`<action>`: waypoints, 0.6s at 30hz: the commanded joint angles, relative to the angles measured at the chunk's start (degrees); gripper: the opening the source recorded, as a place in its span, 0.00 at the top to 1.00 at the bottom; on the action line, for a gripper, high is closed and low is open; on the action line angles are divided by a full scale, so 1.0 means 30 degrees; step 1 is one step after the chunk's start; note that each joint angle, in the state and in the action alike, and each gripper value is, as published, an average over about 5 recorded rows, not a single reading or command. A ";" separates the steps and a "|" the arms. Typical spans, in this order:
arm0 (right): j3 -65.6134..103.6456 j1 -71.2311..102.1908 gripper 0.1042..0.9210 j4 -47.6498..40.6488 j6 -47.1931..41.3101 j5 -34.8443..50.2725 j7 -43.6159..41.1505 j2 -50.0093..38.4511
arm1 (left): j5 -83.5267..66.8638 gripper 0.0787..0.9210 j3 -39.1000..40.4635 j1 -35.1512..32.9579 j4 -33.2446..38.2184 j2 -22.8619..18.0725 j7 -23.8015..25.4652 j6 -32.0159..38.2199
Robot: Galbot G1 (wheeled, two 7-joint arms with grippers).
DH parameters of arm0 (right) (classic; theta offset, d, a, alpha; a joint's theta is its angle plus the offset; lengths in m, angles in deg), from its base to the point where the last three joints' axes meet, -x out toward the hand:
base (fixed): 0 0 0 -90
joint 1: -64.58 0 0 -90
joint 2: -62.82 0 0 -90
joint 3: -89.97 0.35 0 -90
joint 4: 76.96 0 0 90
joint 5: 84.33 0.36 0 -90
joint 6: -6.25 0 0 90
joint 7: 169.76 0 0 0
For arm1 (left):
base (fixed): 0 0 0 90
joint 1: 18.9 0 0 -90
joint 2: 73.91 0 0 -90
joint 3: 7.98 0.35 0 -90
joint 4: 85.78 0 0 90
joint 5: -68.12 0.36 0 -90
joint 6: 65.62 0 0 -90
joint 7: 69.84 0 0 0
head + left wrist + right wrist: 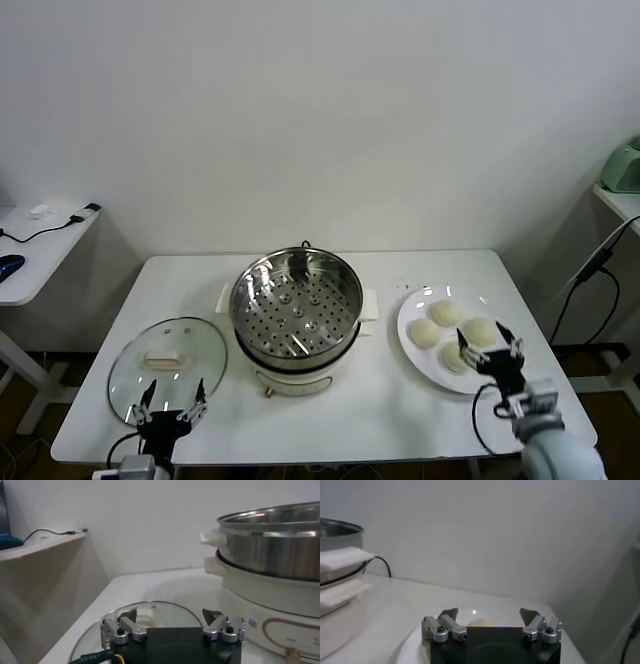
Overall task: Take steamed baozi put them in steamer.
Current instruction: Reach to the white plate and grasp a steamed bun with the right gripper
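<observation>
Several cream-white baozi (445, 314) lie on a flat white plate (408, 333) at the right of the table. The steel steamer (296, 300) with its perforated tray stands empty at the table's middle on a cream base. My right gripper (489, 347) is open and hovers over the near right side of the plate, above a bun (479, 331); in the right wrist view (489, 615) a bun's top (482, 623) shows between its jaws. My left gripper (171, 399) is open and empty over the near edge of the glass lid (166, 362), also in the left wrist view (170, 615).
The round glass lid (150, 615) lies flat at the near left. A side table (30, 250) with cables stands at far left, another at far right (620, 200) with a green item. A black cable hangs at the right.
</observation>
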 commanded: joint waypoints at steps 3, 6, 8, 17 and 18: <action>-1.0773 -1.2715 0.12 -0.5262 -0.1303 -0.1233 -0.8939 -0.9438 | -0.0006 0.12 0.0118 0.0009 -0.0185 0.0012 0.0001 0.0220; -1.4863 -1.6594 0.12 -0.6727 0.0106 -0.1569 -1.2339 -1.0610 | 0.0030 0.12 0.0186 0.0010 -0.0188 -0.0057 0.0015 0.0259; -1.8463 -1.9916 0.12 -0.7821 0.1302 -0.1892 -1.4521 -1.0885 | 0.0051 0.12 0.0198 0.0006 -0.0222 -0.0105 0.0027 0.0293; -3.3432 -3.2484 0.12 -1.2539 0.4761 -0.2165 -2.0122 -0.7627 | 0.0096 0.12 0.0188 0.0126 -0.0478 -0.0131 0.0074 0.0395; -3.4385 -3.2969 0.12 -1.2945 0.4716 -0.1963 -2.0226 -0.7108 | 0.0104 0.12 0.0201 0.0136 -0.0481 -0.0131 0.0084 0.0396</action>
